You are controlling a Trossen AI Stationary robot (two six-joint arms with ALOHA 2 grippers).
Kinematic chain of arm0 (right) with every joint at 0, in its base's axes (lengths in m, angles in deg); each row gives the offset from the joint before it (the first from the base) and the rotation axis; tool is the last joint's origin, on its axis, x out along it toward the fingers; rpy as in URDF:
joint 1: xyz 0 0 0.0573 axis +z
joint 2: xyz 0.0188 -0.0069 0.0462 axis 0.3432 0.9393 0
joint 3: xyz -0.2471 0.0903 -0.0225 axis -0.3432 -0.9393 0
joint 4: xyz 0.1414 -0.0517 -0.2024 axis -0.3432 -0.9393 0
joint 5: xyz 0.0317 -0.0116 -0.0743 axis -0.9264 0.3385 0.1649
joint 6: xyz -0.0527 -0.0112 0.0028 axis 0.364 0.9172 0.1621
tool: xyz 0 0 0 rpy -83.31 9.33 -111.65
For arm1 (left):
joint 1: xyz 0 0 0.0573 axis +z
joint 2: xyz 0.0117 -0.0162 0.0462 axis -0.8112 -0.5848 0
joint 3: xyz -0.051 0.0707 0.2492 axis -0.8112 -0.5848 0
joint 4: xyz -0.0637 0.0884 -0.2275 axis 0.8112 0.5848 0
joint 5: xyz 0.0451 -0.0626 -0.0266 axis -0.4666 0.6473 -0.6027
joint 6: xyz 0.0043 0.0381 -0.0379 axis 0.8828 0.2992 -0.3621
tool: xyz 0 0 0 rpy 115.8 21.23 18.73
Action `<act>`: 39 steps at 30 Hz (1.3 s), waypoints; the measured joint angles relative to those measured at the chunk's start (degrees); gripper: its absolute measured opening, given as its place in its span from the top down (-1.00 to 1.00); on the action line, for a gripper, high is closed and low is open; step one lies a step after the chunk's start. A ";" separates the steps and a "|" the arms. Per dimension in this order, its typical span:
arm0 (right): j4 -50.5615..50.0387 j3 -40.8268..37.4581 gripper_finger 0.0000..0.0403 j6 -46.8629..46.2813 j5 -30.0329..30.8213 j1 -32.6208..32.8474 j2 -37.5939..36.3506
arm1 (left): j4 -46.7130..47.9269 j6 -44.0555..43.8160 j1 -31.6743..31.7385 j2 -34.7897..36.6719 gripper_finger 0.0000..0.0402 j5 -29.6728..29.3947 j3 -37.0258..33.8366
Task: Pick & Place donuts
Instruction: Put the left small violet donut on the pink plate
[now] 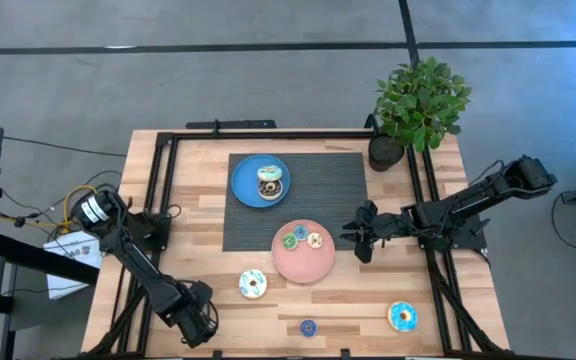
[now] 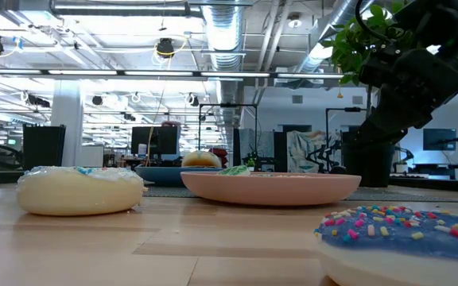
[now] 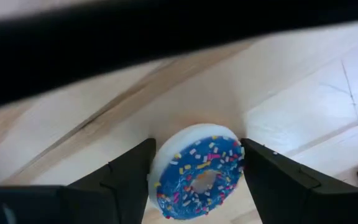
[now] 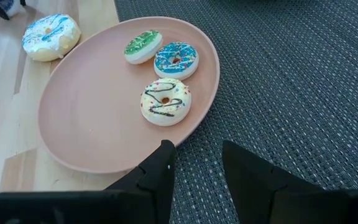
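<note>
My left gripper [image 1: 200, 325] is near the table's near-left corner. In its wrist view a blue-iced sprinkled donut [image 3: 197, 174] sits between the two fingers; the gripper hides it from above. My right gripper [image 1: 363, 235] hangs open over the dark mat beside the pink plate's [image 4: 92, 124] right rim. The pink plate carries a green donut [image 4: 142, 46], a teal one [image 4: 175, 60] and a cream one [image 4: 165, 101]. Two donuts rest on the blue plate [image 1: 248, 190]. A white donut [image 1: 253, 284], a small blue one [image 1: 308, 327] and a blue one [image 1: 402, 317] lie on the wood. My left gripper has the blue sprinkled donut between its two fingers, one finger [image 3: 135, 171] at the donut's one rim [image 3: 157, 168] and the other finger [image 3: 266, 174] at the opposite rim. The iced face is turned toward the camera. Whether it is lifted off the wood, I cannot tell.
A potted plant [image 1: 418, 105] stands at the far right corner. The dark ribbed mat [image 1: 338, 190] lies under both plates. Black frame rails [image 1: 163, 190] run along the table's left and right sides. Bare wood lies between the loose donuts along the near edge.
</note>
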 joint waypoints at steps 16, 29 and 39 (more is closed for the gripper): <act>0.30 0.02 0.38 0.02 0.00 0.00 0.00 | 5.39 3.44 0.43 -0.11 0.05 -2.40 2.94; 0.94 0.02 0.38 0.03 0.00 0.00 0.00 | 6.83 20.79 9.48 2.99 0.15 -5.59 3.30; 1.25 0.02 0.38 0.10 0.02 -0.02 0.00 | 2.81 49.04 27.74 12.41 0.15 -17.44 3.39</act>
